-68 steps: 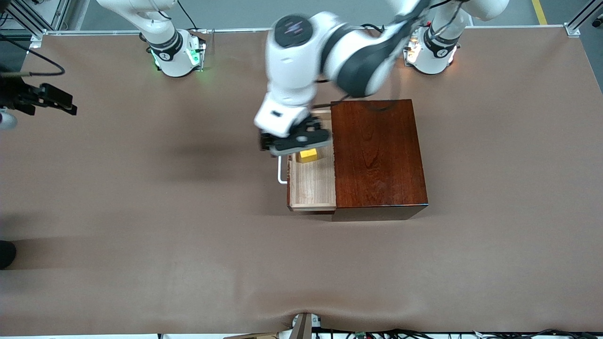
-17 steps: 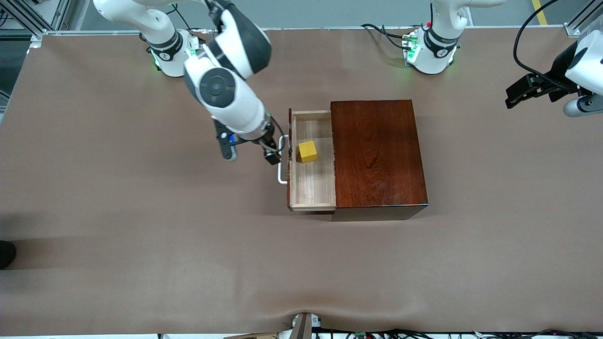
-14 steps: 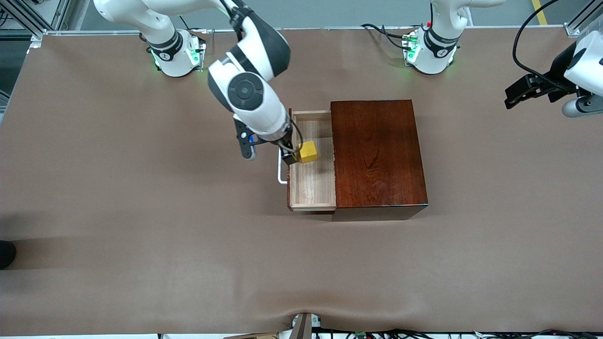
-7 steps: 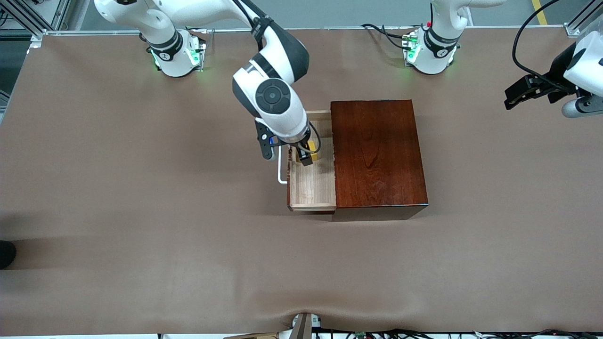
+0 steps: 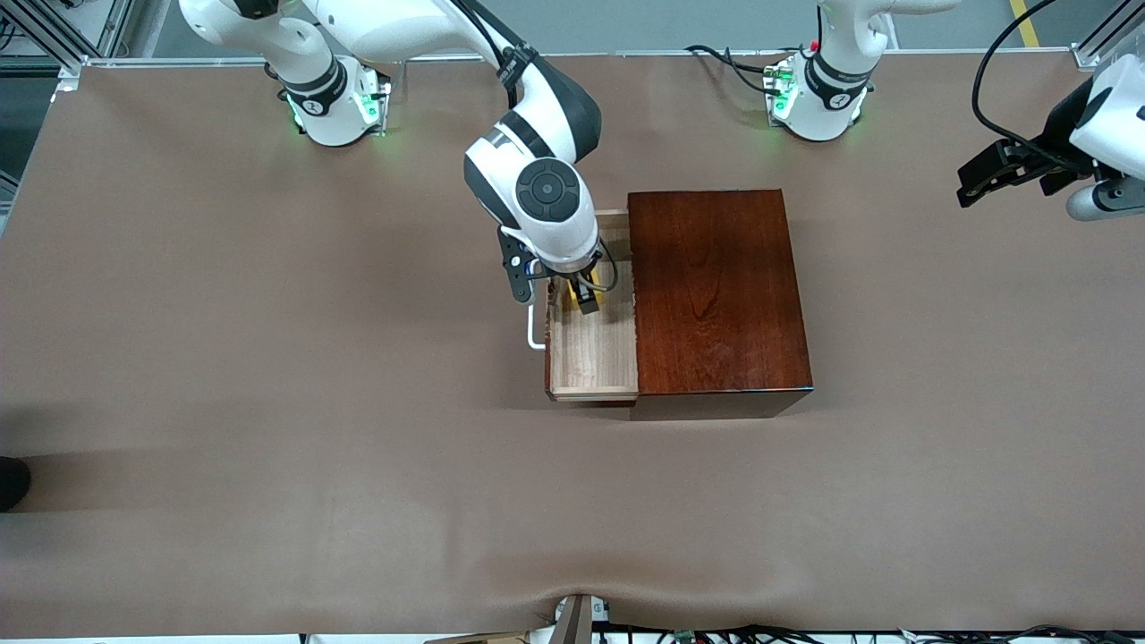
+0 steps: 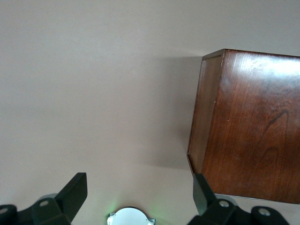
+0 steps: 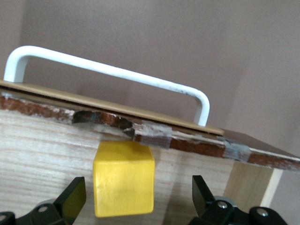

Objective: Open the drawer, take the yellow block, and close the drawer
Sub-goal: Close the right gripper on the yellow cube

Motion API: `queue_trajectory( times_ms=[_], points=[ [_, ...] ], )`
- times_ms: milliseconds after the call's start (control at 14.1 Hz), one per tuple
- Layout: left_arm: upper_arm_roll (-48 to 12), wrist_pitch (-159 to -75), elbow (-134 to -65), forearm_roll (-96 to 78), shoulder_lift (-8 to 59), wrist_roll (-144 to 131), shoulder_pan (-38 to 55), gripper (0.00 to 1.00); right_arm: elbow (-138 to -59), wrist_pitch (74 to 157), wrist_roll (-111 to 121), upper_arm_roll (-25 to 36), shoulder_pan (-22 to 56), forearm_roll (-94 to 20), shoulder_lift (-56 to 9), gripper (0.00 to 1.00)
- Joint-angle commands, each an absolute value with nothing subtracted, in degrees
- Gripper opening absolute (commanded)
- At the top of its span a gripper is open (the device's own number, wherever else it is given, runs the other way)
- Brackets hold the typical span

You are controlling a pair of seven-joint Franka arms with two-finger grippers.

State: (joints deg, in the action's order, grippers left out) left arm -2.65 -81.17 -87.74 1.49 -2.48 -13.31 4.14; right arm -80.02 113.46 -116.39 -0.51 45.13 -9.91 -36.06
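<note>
Right gripper (image 7: 136,199) over the open drawer (image 5: 592,358)
Its wide fingers straddle the yellow block (image 7: 123,178), mostly hidden from the front; left gripper (image 6: 140,201) waits, fingers apart.

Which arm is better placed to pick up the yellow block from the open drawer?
The right. Its tool hangs open over the drawer, fingers either side of the yellow block. The left tool waits open above the left arm's end of the table, away from the wooden box.
</note>
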Motion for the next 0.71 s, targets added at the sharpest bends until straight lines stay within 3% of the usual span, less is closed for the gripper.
queue_trajectory(
  times_ms=[0, 142, 425, 638],
  points=[
    [-3.2, -81.5, -87.8, 2.5, -3.1, -13.1, 4.0, 1.00, -78.7, 115.6, -117.9, 0.1, 46.7, -7.5, -37.1, 0.81],
    [-3.2, -81.5, -87.8, 2.4, -3.2, -13.1, 4.0, 1.00, -78.7, 116.6, -117.8, 0.1, 46.9, -7.3, -37.9, 0.67],
    [-3.2, -81.5, -87.7, 2.3, -3.3, -13.3, 3.9, 1.00, -78.6, 116.5, -117.6, 0.1, 46.9, -7.3, -37.7, 0.00],
    [-3.2, -81.6, -87.8, 2.1, -3.0, -13.3, 3.9, 1.00, -78.2, 116.3, -117.7, 0.0, 46.7, -7.5, -37.4, 0.00]
  ],
)
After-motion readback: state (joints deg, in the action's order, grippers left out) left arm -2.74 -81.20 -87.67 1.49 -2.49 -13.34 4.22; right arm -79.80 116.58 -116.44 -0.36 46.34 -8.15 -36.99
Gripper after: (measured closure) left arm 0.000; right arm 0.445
